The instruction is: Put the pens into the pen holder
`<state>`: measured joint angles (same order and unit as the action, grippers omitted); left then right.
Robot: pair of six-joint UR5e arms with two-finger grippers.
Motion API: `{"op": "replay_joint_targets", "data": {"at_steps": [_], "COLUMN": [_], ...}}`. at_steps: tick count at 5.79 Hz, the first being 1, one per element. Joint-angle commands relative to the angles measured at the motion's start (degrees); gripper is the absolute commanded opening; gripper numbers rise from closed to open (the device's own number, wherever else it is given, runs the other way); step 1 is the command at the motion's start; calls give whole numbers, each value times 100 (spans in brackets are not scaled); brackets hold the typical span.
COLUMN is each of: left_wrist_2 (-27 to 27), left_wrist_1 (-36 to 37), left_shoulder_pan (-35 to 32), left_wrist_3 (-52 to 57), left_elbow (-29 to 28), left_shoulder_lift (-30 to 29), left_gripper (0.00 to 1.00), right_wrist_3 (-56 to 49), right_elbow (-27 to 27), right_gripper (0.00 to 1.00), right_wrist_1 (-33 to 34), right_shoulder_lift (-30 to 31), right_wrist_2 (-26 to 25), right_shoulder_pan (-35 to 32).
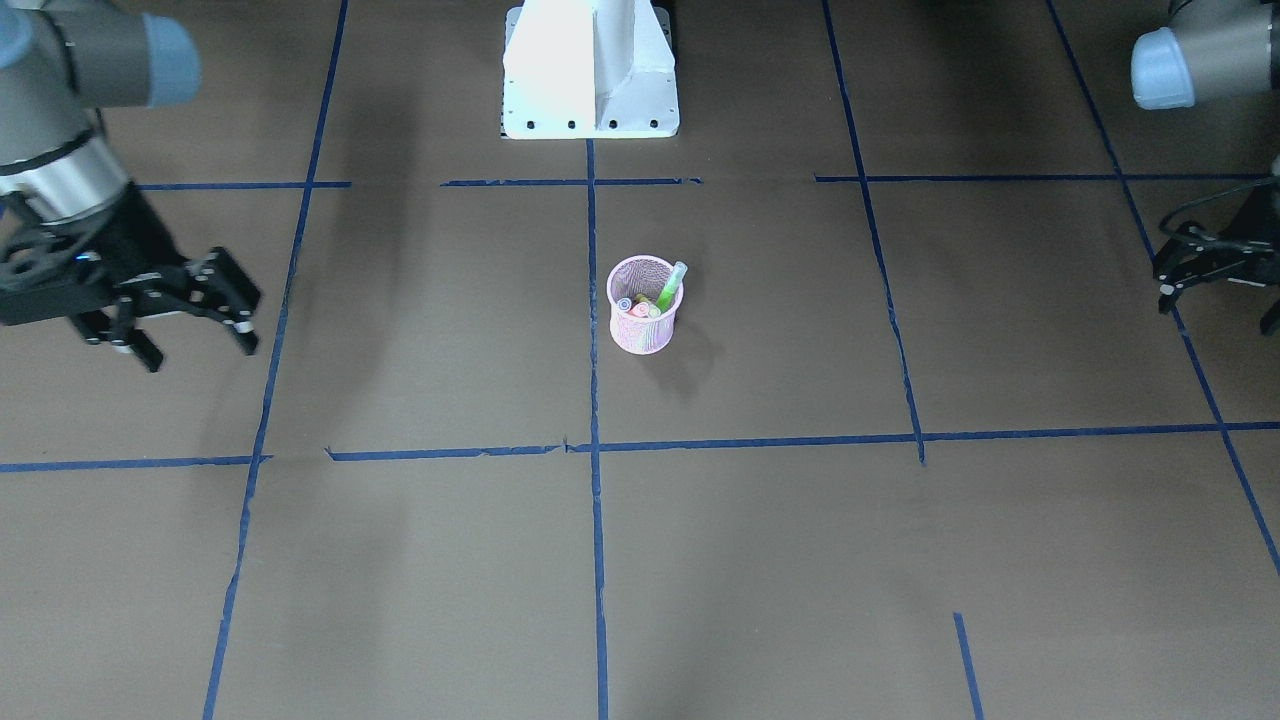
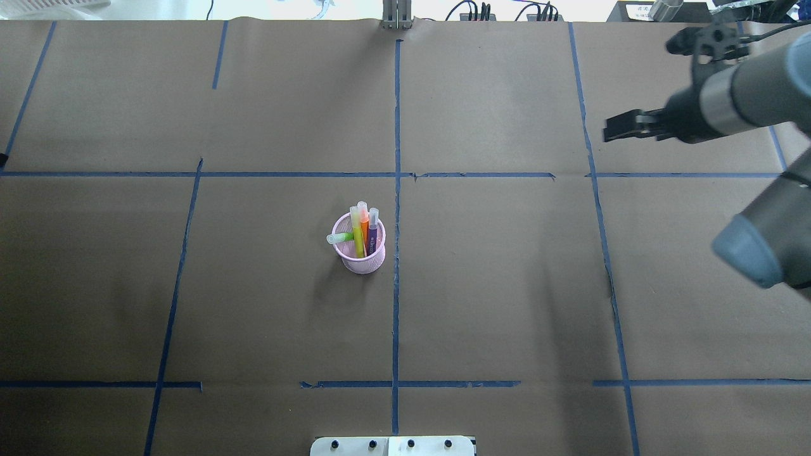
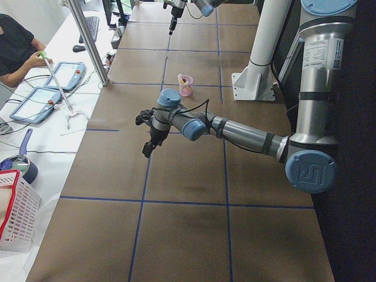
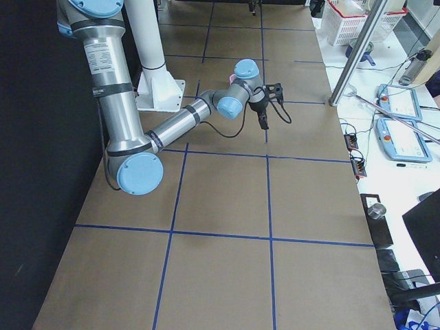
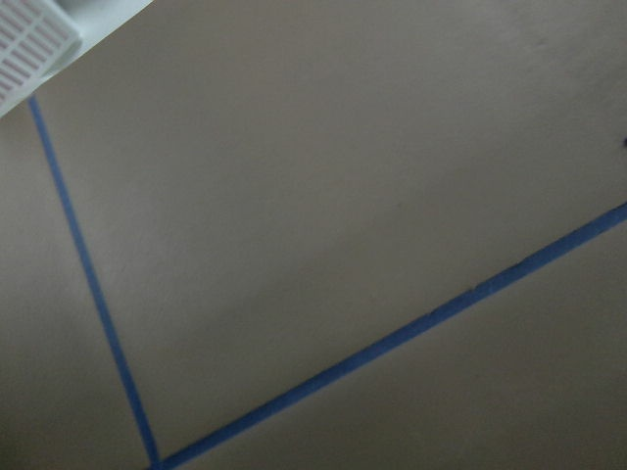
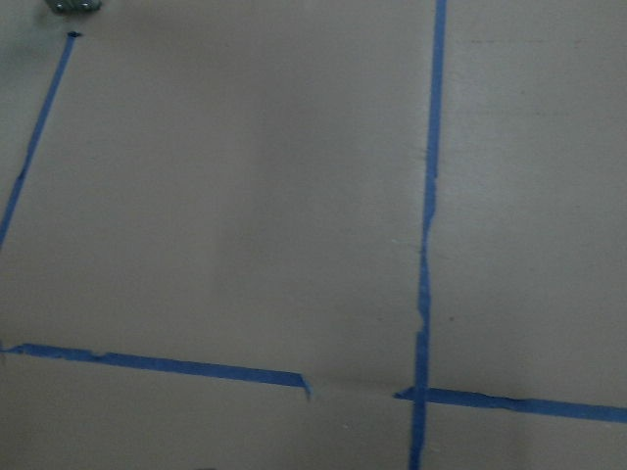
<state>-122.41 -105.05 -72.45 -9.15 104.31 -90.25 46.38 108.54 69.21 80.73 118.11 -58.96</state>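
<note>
Pink mesh pen holder (image 1: 645,330) with pens (image 2: 364,228) inside (green one (image 1: 670,290) leaning); right gripper (image 1: 195,348) and left gripper (image 1: 1218,308) spread wide, empty

the near right arm (image 4: 180,121) stretches high over the brown table (image 4: 220,268), its tool (image 4: 265,122) pointing down.

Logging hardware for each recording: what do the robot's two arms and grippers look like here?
The left arm and right arm are silver-grey tubes with pale blue joint caps, a printed label on the upright segment and a thin black cable near the wrist. The left gripper and right gripper are black two-fingered linkages with small white marks by the fingertips.
</note>
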Motion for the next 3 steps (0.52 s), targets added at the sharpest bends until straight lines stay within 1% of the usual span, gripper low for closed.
{"op": "replay_joint_targets", "data": {"at_steps": [1,2,3], "left_wrist_2": [-1235,-1493,-1661], "left_wrist_1": [537,825,1324], "left_shoulder_pan": [-741,-936,-1077], "left_wrist_3": [115,290,291], "left_elbow": [-7,-68,-69], "left_shoulder_lift": [51,121,131], "left_gripper": [100,100,100], "right_wrist_3": [-1948,-2905,-3698], "right_elbow": [-428,-865,-1479], "right_gripper": [99,99,99], "right_wrist_1": [14,22,14], "right_shoulder_lift": [809,1004,988], "right_wrist_2": [974,1142,1605], "right_shoulder_pan": [-1288,-1693,-2124]}}
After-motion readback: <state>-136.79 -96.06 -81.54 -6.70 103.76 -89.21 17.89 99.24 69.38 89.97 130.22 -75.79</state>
